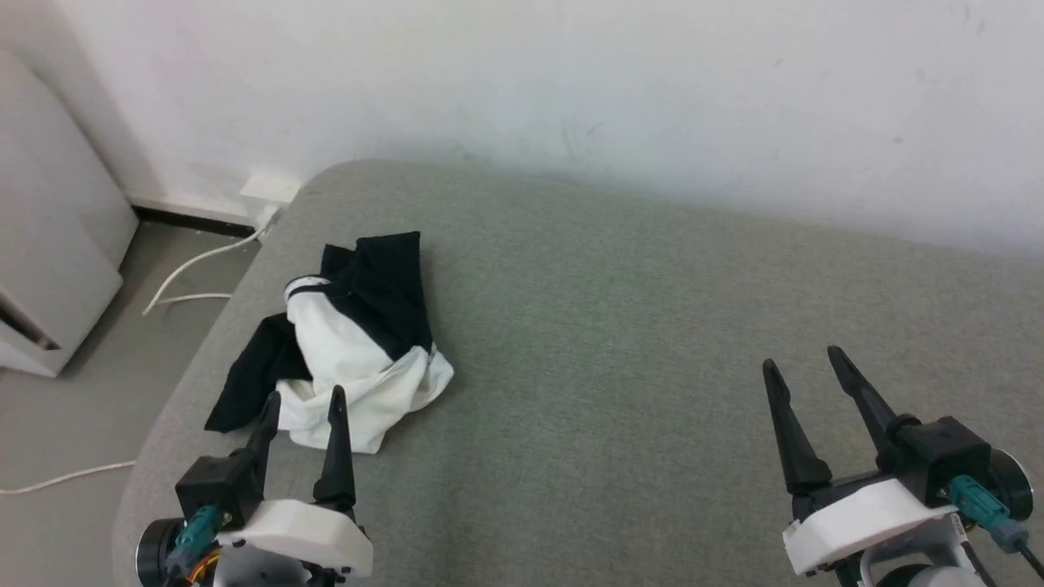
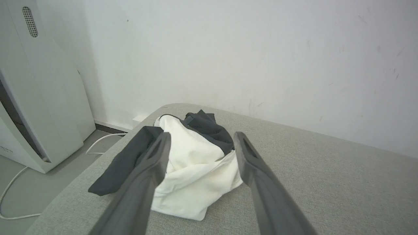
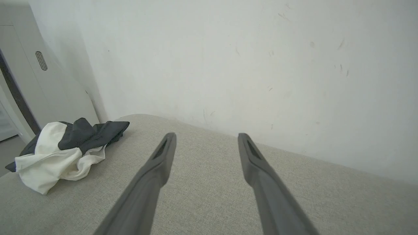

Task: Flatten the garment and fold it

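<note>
Left gripper [image 1: 303, 399] gapes before the crumpled black-and-white garment [image 1: 351, 350].

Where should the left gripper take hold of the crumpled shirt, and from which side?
Probably the loose white edge of the shirt, nearest the left gripper. Come from the near side, low along the cushion: that edge lies thin and free, while the middle is bunched in layers.

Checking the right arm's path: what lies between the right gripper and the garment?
The stretch is bare: just grey cushion surface between the right gripper and the crumpled garment, seen in the head view.
</note>
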You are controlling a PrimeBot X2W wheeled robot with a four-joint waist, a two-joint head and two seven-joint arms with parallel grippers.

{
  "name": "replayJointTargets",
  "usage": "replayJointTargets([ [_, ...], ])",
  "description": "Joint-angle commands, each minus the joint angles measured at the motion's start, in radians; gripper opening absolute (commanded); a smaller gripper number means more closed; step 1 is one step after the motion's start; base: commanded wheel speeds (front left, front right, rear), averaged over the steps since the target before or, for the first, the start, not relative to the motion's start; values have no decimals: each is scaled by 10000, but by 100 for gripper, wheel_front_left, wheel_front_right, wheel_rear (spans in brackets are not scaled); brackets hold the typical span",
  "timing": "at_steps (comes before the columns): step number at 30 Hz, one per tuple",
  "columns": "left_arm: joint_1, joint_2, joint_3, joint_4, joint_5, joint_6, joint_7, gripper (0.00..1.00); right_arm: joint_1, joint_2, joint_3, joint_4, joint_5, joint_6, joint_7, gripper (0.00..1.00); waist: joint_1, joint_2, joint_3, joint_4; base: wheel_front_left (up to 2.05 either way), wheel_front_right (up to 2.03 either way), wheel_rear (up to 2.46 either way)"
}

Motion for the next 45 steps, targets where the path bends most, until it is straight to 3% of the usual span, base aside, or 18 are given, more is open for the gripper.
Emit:
replayJointTargets([
  [1,126,-16,10,69,-111,20,-128,100,90,18,57,-90,-24,-11,-72,100,-1,-1,51,232,0,0,0],
  [17,-400,-19,8,483,-269,-95,-442,100,84,23,159,-315,83,-14,-64,100,-1,-1,286,784,0,0,0],
  [28,-2820,245,53,1801,-350,-508,-473,100,-106,26,405,-452,169,-15,45,100,-1,-1,683,780,0,0,0],
  [35,-4836,860,-156,4056,-782,-881,885,100,-338,28,620,-464,263,-17,80,100,-1,-1,1160,352,0,0,0],
  [45,-6499,1665,-224,8003,-1869,-1173,4031,100,-573,31,818,-334,583,-18,-42,100,-1,-1,1614,-395,0,0,0],
])
